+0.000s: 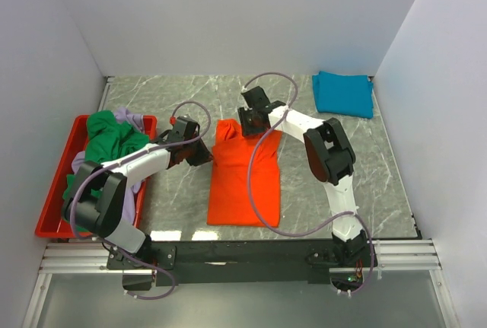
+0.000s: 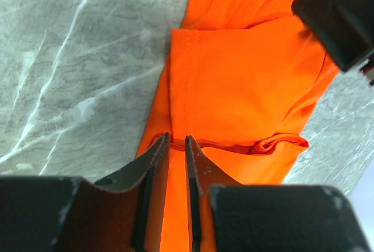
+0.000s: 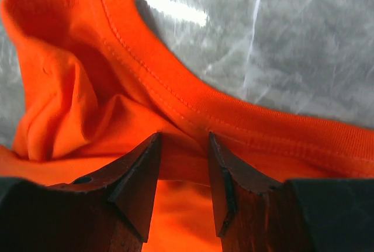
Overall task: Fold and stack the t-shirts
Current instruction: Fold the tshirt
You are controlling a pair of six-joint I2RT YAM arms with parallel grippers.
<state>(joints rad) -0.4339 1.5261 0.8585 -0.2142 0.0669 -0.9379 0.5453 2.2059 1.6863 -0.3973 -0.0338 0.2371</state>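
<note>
The orange t-shirt lies in a long strip at the middle of the tabletop, hem toward the near edge and collar toward the far edge. Both arms are at the collar end. The left end effector is closed narrow on the shirt's left edge, with only a thin fold of cloth between the jaws. The right end effector is still part open at the cloth just under the collar, so its jaws stand further apart.

My main worry is an uneven grip. The left pinch looks shallow and could slip out once I lift, which would drop that corner and skew the fold. The right jaws may catch only the upper layers, so the strip could open underneath.

The right arm's cable drapes across the shirt, and if it catches it could drag the cloth sideways.

My left elbow sits close to the red tray at the left edge, where the green t-shirt and lavender t-shirt are heaped, so a wide swing might snag them.

The folded teal t-shirt at the far right corner is well apart from all this, and I think it is safe.
</note>
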